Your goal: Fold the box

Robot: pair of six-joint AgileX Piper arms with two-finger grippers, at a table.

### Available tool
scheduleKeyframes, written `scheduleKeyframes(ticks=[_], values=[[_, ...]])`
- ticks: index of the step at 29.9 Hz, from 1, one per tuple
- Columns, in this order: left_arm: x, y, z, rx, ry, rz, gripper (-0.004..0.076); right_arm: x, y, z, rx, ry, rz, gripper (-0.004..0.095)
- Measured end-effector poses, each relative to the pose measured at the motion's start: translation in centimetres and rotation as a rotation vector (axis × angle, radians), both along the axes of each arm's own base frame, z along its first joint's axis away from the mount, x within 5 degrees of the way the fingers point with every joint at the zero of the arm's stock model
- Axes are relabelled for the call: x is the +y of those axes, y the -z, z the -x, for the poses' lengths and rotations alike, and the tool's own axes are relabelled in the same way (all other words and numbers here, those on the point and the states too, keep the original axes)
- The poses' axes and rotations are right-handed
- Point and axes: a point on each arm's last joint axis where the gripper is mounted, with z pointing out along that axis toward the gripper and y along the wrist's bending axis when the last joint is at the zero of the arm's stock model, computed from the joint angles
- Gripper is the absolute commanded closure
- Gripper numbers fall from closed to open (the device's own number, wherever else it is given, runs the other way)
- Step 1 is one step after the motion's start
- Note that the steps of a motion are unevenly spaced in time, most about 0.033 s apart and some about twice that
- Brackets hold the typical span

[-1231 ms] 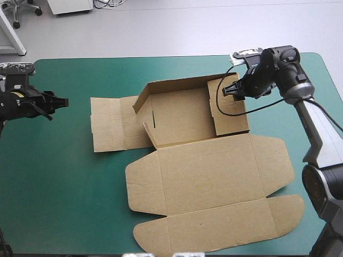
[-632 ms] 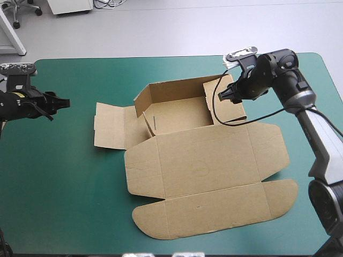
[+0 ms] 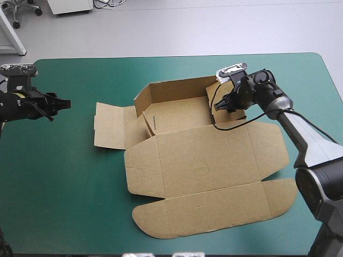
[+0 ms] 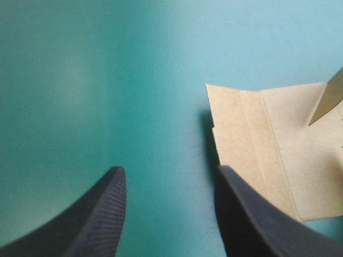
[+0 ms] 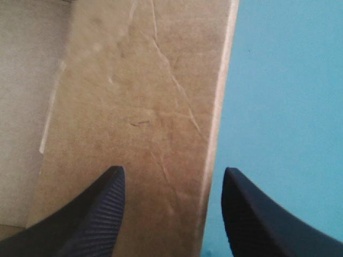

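Note:
The brown box (image 3: 203, 166) lies mid-table as a cut sheet. Its back wall (image 3: 177, 85) stands raised and the lid lies flat toward the front edge. My right gripper (image 3: 220, 105) is open at the box's right wall (image 3: 236, 113), which stands tilted up. In the right wrist view that wall (image 5: 139, 107) fills the space ahead of the right gripper (image 5: 172, 170), its edge running between the fingers. My left gripper (image 3: 65, 103) hovers open near the table's left edge, apart from the box. The left wrist view shows the box's flat left flap (image 4: 268, 144) ahead of the left gripper (image 4: 169, 171).
Teal-green cover (image 3: 64, 176) shows between my left gripper and the flat left flap (image 3: 110, 126), and along the table's front left. The table's right edge (image 3: 335, 85) runs behind the right arm.
My right gripper moved left and down onto the right wall, which now stands steeper. The whole box slid a little and its left flap drew in. The left arm stayed still.

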Motion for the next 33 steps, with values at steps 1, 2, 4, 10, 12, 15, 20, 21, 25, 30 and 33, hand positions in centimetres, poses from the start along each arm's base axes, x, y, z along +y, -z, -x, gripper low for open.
scheduleKeyframes(ticks=[1, 2, 4, 10, 12, 15, 20, 21, 25, 30, 33], values=[[0.0, 0.0, 0.0, 0.001, 0.002, -0.001, 0.0358, 0.1, 0.5, -0.3, 0.004, 0.0, 0.002, 0.0402], [0.0, 0.0, 0.0, 0.001, 0.003, -0.002, 0.0358, 0.2, 0.9, -0.5, 0.008, -0.002, 0.004, 0.0402], [0.0, 0.0, 0.0, 0.003, 0.005, -0.004, 0.0358, 0.3, 1.8, -0.9, 0.018, -0.001, 0.007, 0.0402], [0.0, 0.0, 0.0, 0.005, 0.007, -0.005, 0.0358, 0.6, 3.9, -1.6, 0.061, 0.004, 0.003, 0.0429], [0.0, 0.0, 0.0, 0.006, 0.007, -0.005, 0.0358, 0.4, 4.2, -1.8, 0.076, 0.015, -0.011, 0.0536], [0.0, 0.0, 0.0, 0.007, 0.007, -0.005, 0.0358, 0.1, 4.2, -1.9, 0.083, 0.028, -0.024, 0.0804], [0.0, 0.0, 0.0, 0.006, 0.009, -0.005, 0.0358, -0.5, 3.9, -2.1, 0.092, 0.049, -0.049, 0.0928], [0.0, 0.0, 0.0, 0.006, 0.009, -0.005, 0.0358, -0.5, 3.7, -2.1, 0.09, 0.052, -0.055, 0.0928], [0.0, 0.0, 0.0, 0.006, 0.009, -0.005, 0.0358, -0.8, 1.5, -2.5, 0.079, 0.058, -0.062, 0.0928], [0.0, 0.0, 0.0, 0.006, 0.009, -0.005, 0.0363, -1.7, -2.7, -2.7, 0.067, 0.042, -0.053, 0.0928], [0.0, 0.0, 0.0, 0.0, 0.008, -0.007, 0.0387, -2.0, -4.9, -2.4, 0.06, 0.036, -0.048, 0.0928]])
